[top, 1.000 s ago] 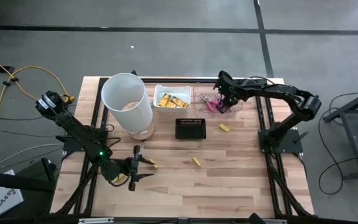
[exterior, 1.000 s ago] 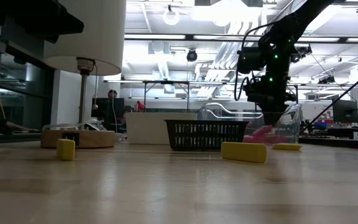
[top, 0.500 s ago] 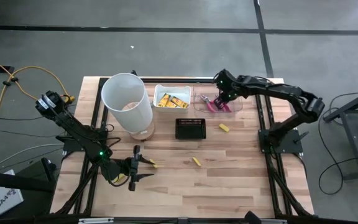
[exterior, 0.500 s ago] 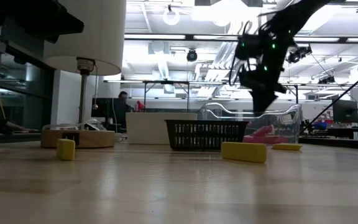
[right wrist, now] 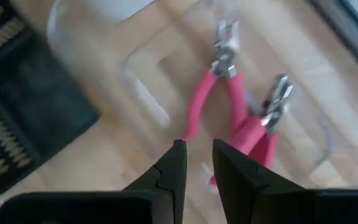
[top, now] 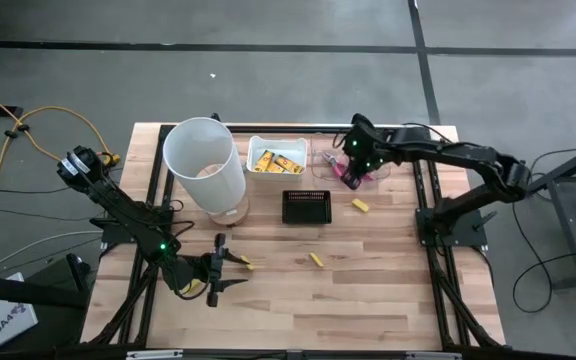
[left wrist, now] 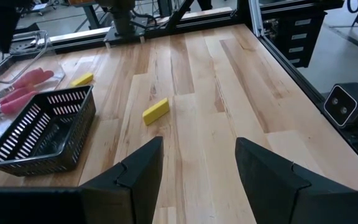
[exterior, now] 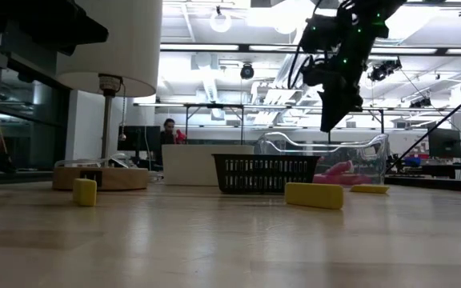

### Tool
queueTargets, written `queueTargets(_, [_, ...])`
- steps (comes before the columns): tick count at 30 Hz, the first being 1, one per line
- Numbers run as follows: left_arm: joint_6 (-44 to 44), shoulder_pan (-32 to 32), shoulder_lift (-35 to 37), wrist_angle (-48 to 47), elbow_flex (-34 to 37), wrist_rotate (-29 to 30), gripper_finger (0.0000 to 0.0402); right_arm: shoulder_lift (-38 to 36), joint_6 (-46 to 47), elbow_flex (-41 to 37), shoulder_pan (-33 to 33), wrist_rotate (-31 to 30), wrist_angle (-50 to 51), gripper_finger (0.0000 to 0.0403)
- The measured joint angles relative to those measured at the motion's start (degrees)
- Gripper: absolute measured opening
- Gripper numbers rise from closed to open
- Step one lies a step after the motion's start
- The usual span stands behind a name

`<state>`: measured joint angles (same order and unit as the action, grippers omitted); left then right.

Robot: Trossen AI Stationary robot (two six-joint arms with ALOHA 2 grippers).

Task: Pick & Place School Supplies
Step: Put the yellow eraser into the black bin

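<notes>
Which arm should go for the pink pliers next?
Right. The right tool hangs directly above the pink pliers in the clear tray, fingers nearly together. The left tool waits open at the table's near-left.

Blurred in the right wrist view: two pink-handled metal pliers (right wrist: 229, 106) inside a clear plastic tray (right wrist: 135, 81) whose walls smear to pale streaks. Cut off at that picture's edge: small black slotted basket (right wrist: 23, 124). Hidden in the high view behind the tall white cylindrical lampshade (top: 204, 165): most of a round wooden base (top: 236, 212). Too small to read: dark print on the flat yellow packets (top: 274, 161). Cropped in the low view: the white lampshade's top (exterior: 110, 40).
</notes>
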<state>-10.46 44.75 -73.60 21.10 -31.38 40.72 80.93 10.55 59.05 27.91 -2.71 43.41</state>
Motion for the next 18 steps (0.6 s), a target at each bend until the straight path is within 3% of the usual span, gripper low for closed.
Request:
queueTargets(8, [0.00, 0.00, 0.00, 0.00, 0.00, -0.01, 0.0193, 0.00, 6.74, 0.00, -10.05, -2.17, 2.00, 0.0071])
queueTargets(18, [0.00, 0.00, 0.00, 0.00, 0.00, 0.01, 0.0193, 0.02, 27.79, 0.00, -24.50, -4.48, 3.85, 0.0071])
